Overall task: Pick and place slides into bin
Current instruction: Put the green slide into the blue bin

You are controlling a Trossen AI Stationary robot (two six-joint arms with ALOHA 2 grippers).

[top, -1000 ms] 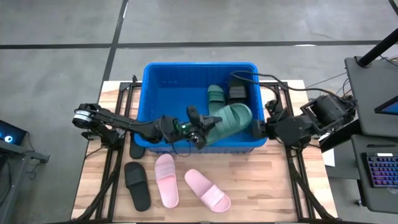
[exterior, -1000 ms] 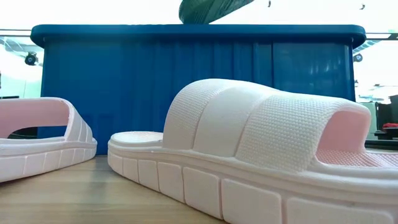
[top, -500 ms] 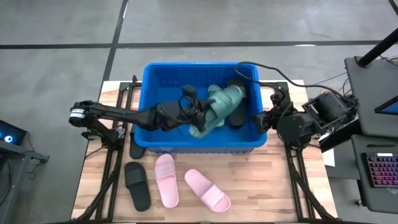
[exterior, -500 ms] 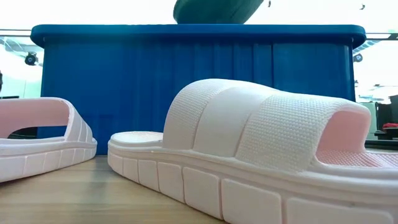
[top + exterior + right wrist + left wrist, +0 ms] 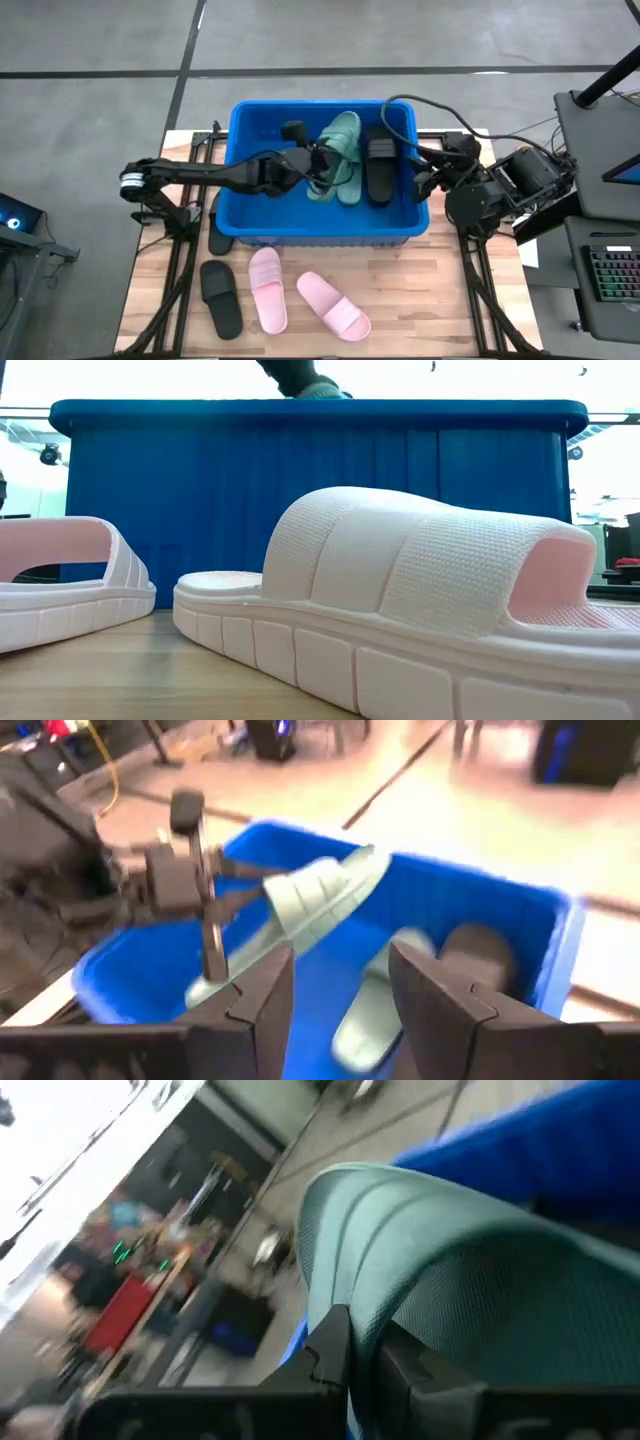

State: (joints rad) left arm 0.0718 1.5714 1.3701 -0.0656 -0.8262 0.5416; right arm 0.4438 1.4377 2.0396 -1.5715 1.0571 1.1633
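The blue bin (image 5: 250, 215) stands at the table's far middle. My left gripper (image 5: 312, 163) reaches over its left wall and is shut on a dark green slide (image 5: 340, 132), also in the right wrist view (image 5: 322, 892). A second green slide (image 5: 349, 186) and a black slide (image 5: 378, 165) lie on the bin's floor. My right gripper (image 5: 424, 184) is open and empty at the bin's right wall. Two pink slides (image 5: 267, 290) (image 5: 335, 306) and a black slide (image 5: 222, 298) lie on the table before the bin. My left gripper pinches the green slide between its two fingers at an edge beside the wide strap (image 5: 368, 1312). The fingers come level from the table's left. The slide is lifted clear of the bin's floor and tilted, its free end (image 5: 365, 860) pointing up toward the far wall.
Another black slide (image 5: 218, 238) lies against the bin's near left corner. In the low view the pink slides (image 5: 400, 600) stand close before the bin's near wall (image 5: 230, 490). Black frame rails run along both sides of the table (image 5: 185, 270).
My left gripper has carried the green slide from above the bin's near wall toward the far wall and down into the bin, staying shut on it. The slide has turned, its free end now pointing far. My right gripper has shifted a little toward the far edge.
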